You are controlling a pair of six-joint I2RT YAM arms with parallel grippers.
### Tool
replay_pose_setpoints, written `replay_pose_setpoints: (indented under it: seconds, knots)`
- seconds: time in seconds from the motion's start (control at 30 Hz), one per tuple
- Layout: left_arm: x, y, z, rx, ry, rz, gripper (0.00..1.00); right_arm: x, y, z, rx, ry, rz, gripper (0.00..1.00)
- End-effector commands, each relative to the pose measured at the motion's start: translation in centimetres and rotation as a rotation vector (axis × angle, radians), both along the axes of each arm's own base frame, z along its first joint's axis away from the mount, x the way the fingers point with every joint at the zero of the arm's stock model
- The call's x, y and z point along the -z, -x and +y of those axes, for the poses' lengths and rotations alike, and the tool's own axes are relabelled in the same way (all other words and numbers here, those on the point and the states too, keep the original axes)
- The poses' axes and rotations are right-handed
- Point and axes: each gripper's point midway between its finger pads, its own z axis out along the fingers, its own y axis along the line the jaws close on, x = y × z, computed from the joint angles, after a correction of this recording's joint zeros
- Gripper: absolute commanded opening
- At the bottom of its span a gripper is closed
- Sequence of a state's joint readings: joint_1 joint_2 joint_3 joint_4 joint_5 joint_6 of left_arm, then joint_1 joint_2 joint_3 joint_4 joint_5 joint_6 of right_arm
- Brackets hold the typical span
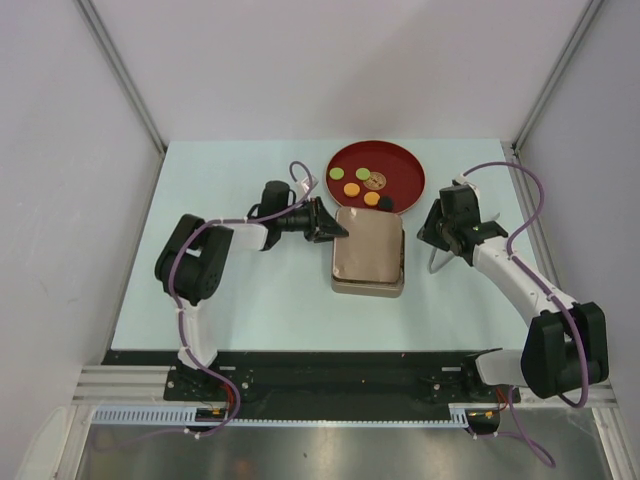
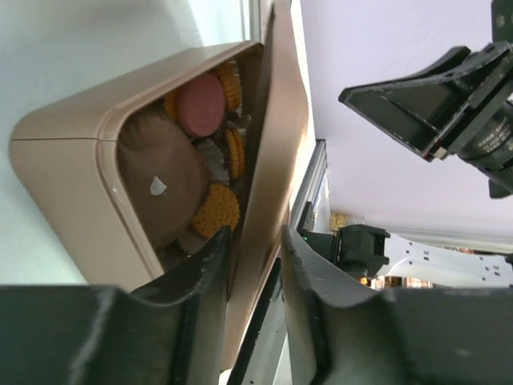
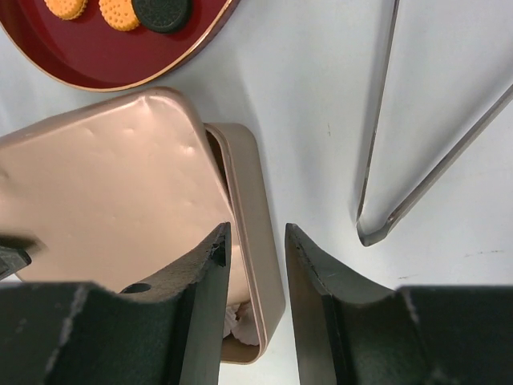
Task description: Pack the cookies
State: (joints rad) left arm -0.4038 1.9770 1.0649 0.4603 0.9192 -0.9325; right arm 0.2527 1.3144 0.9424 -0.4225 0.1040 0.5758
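Observation:
A tan box [image 1: 368, 288] sits mid-table with its tan lid [image 1: 365, 245] resting tilted over it. My left gripper [image 1: 343, 232] is part open at the lid's left edge [image 2: 280, 120], with the jaws [image 2: 255, 233] on either side of it. Inside the box [image 2: 64, 160] I see a pink cookie [image 2: 200, 104] and orange cookies [image 2: 216, 208] among paper cups. The dark-red plate [image 1: 400, 165] holds two green cookies [image 1: 337, 174], orange cookies [image 1: 351, 188] and a black one [image 1: 386, 206]. My right gripper [image 1: 432, 228] is open and empty [image 3: 256, 228], hovering over the box's right rim [image 3: 248, 200].
Metal tongs [image 1: 437, 262] lie on the table just right of the box, below my right gripper; they also show in the right wrist view [image 3: 401, 184]. The plate lies just beyond the box's far side. White walls enclose the table.

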Motion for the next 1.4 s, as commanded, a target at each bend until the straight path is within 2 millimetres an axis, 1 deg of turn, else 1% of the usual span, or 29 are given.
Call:
replay_pose_setpoints:
  seconds: [0.0,0.07,0.17,0.23,0.27,0.3,0.33,0.37,0.4,0.43,0.47,0.53,0.57,0.63,0.67,0.73,0.77,0.8,0.93,0.97,1.03,1.13,1.2,1.23,1.27,1.3,1.37]
  knots:
    - [-1.0,-0.8,-0.3,0.014,-0.031,-0.078,0.38,-0.1,-0.6,0.1,0.009,-0.015,-0.024,0.38]
    - [-0.8,-0.9,-0.2,0.012,-0.048,-0.074,0.41,0.3,-0.6,0.1,0.011,-0.016,-0.018,0.38]
    - [0.1,-0.9,0.0,0.009,-0.091,-0.046,0.43,0.5,-0.6,0.1,0.008,-0.014,-0.013,0.38]
    - [0.0,-1.3,0.1,0.007,-0.112,-0.069,0.45,0.5,-0.6,0.1,0.008,-0.014,-0.013,0.38]
    - [0.3,-1.2,0.2,0.007,-0.129,-0.053,0.45,0.5,-0.6,0.0,0.009,-0.013,-0.013,0.38]
    - [-0.4,-1.4,0.2,0.010,-0.133,-0.080,0.46,0.5,-0.6,0.1,0.008,-0.014,-0.013,0.38]
    - [-0.5,-1.7,0.3,0.002,-0.146,-0.090,0.46,0.5,-0.6,0.0,0.009,-0.012,-0.015,0.38]
    - [-0.3,-1.5,0.6,0.003,-0.169,-0.071,0.47,0.4,-0.6,0.1,0.008,-0.015,-0.017,0.38]
    - [-1.1,-1.8,0.6,0.007,-0.179,-0.113,0.47,0.5,-0.6,0.1,0.007,-0.015,-0.014,0.38]
    - [-1.0,-2.2,0.8,-0.009,-0.204,-0.123,0.48,0.4,-0.6,0.2,0.005,-0.016,-0.016,0.38]
    - [-0.7,-1.8,1.3,-0.007,-0.239,-0.100,0.48,0.4,-0.6,0.2,0.005,-0.018,-0.018,0.38]
    - [-1.4,-2.5,1.7,-0.014,-0.284,-0.160,0.49,0.4,-0.7,0.3,0.002,-0.023,-0.019,0.38]
    - [-1.0,-2.7,2.3,-0.038,-0.338,-0.152,0.49,0.3,-0.7,0.3,0.001,-0.027,-0.021,0.38]
    - [-1.9,-3.2,2.9,-0.041,-0.379,-0.206,0.50,0.3,-0.7,0.3,0.003,-0.029,-0.022,0.38]
    - [-1.7,-3.6,3.6,-0.067,-0.435,-0.219,0.50,0.3,-0.6,0.3,-0.001,-0.027,-0.021,0.38]
    - [-2.3,-3.7,4.4,-0.092,-0.482,-0.237,0.50,0.3,-0.6,0.4,-0.002,-0.028,-0.021,0.38]
    - [-2.3,-4.2,5.0,-0.113,-0.518,-0.256,0.50,0.3,-0.6,0.3,-0.002,-0.026,-0.019,0.38]
    - [-2.7,-4.5,5.2,-0.127,-0.531,-0.271,0.50,0.3,-0.7,0.4,-0.002,-0.028,-0.021,0.38]
    - [-3.5,-4.7,6.3,-0.174,-0.589,-0.301,0.50,0.3,-0.7,0.5,-0.006,-0.030,-0.021,0.38]
    - [-4.2,-4.7,6.3,-0.185,-0.596,-0.327,0.50,0.3,-0.7,0.4,-0.004,-0.031,-0.023,0.38]
    - [-4.4,-4.8,6.5,-0.206,-0.623,-0.351,0.49,0.3,-0.7,0.6,-0.007,-0.033,-0.023,0.38]
    - [-5.5,-4.8,6.1,-0.225,-0.628,-0.399,0.47,0.3,-0.6,0.6,-0.009,-0.029,-0.020,0.38]
    - [-6.7,-4.6,5.6,-0.231,-0.604,-0.439,0.46,0.2,-0.6,0.7,-0.012,-0.030,-0.023,0.37]
    - [-7.3,-4.8,5.4,-0.240,-0.590,-0.462,0.45,0.2,-0.6,0.6,-0.009,-0.028,-0.024,0.38]
    - [-7.6,-4.6,5.0,-0.233,-0.580,-0.475,0.45,0.2,-0.6,0.6,-0.008,-0.027,-0.024,0.38]
    - [-7.9,-4.5,4.6,-0.227,-0.572,-0.488,0.44,0.2,-0.5,0.6,-0.009,-0.026,-0.022,0.38]
    - [-7.3,-4.3,3.9,-0.200,-0.571,-0.483,0.42,0.2,-0.6,0.7,-0.010,-0.030,-0.023,0.38]
